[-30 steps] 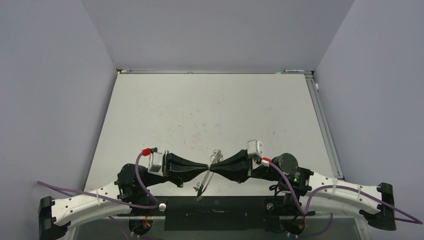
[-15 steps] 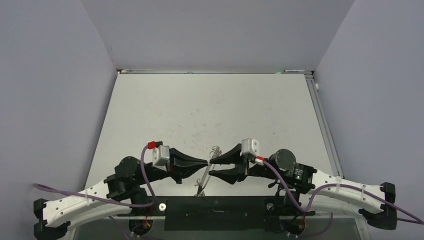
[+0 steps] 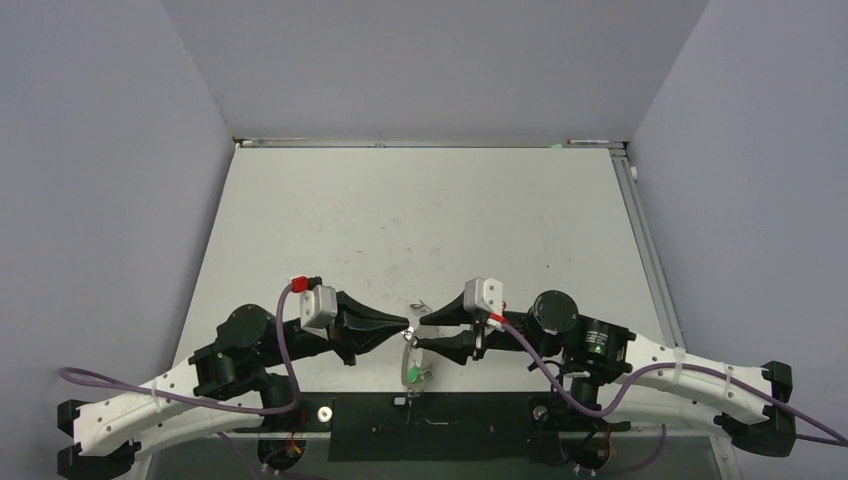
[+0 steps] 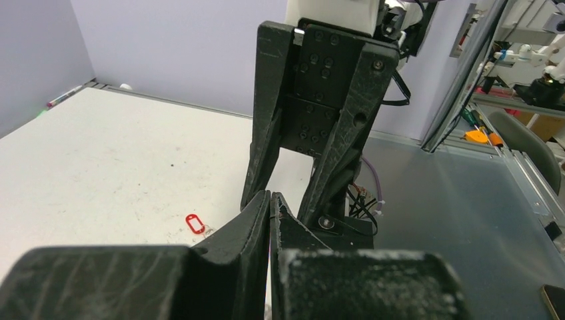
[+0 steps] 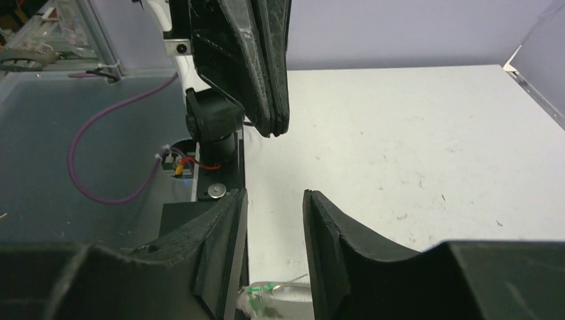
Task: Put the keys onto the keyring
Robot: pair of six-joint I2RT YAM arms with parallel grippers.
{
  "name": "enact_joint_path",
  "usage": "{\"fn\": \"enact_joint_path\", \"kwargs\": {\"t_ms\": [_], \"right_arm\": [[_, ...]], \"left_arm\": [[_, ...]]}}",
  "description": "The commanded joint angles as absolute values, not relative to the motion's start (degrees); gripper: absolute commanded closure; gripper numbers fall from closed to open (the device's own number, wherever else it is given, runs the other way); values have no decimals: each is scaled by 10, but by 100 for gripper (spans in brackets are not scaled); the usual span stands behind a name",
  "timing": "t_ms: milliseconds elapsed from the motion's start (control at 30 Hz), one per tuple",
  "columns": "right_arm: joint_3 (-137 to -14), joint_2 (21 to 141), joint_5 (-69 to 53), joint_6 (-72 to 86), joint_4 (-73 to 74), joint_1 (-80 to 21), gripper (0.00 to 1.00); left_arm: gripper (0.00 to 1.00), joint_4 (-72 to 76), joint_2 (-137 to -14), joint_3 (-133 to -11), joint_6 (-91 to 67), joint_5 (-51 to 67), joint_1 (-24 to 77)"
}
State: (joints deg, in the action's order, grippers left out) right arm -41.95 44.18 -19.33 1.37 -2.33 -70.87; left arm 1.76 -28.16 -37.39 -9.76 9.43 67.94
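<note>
Two grippers meet tip to tip over the near half of the table (image 3: pixel 420 220). Nearest you, the keyring (image 3: pixel 409 360) hangs as a thin silvery loop below the tips. Its lower end is near the table's near edge, and the green tag (image 3: pixel 414 376) of one key sits low on it. Your right wrist view shows that tag just below the right fingers.

Left gripper (image 3: pixel 407 323): jaws pressed together, a thin wire of the keyring pinched at the tips.

Right gripper (image 3: pixel 419 332): jaws partly apart, nothing between them, facing the left tips and just beside them.

Farther out, your left wrist view shows the red tag (image 4: pixel 194 223) flat on the table, apart from both grippers. Its key is too small to make out.
</note>
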Motion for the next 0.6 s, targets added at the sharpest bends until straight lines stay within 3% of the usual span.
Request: {"fn": "enact_joint_path", "kwargs": {"t_ms": [0,167,233,333,367,467,567], "right_arm": [[-448,452,-161,-8,-7,-709,63],[-417,474,33,75,-2,-709,60],[-402,487,162,144,31,-709,56],[-391,515,267,299,127,-709,50],[-386,523,281,333,157,-708,48],[-365,544,295,447,221,-708,42],[-326,546,276,471,212,-704,43]], "left_arm": [[100,-28,-278,-401,-95,41,684],[99,-65,-243,-360,-137,-149,684],[87,-100,-246,-369,-149,-189,684],[55,-173,-281,-401,-160,-206,684],[48,-187,-295,-410,-162,-209,684],[35,-248,-332,-433,-167,-226,684],[28,-280,-360,-444,-153,-227,684]]}}
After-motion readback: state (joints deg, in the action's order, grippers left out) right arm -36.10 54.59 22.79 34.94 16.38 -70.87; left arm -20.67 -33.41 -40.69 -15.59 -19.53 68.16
